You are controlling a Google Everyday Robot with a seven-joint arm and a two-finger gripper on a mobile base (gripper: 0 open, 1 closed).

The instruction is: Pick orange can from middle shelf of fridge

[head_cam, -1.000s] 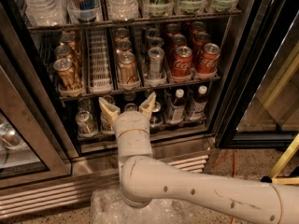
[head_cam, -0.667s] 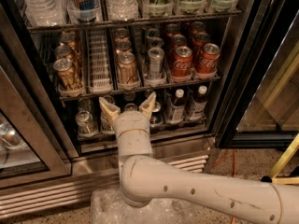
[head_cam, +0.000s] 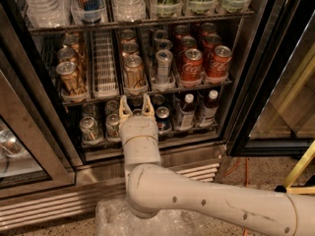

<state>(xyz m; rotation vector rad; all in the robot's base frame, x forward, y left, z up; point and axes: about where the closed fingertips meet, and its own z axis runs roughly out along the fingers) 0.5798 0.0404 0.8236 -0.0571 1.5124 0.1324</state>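
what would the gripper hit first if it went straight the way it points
Likely the front edge of the middle shelf, under the orange can; the half-closed gripper sits just below it, depth unclear.

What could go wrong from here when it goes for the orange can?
1. The half-closed gripper hangs just below the front edge of the middle shelf; lifting straight up could snag it.
2. The silver can stands close beside the nearest orange can, so a finger might knock it over.
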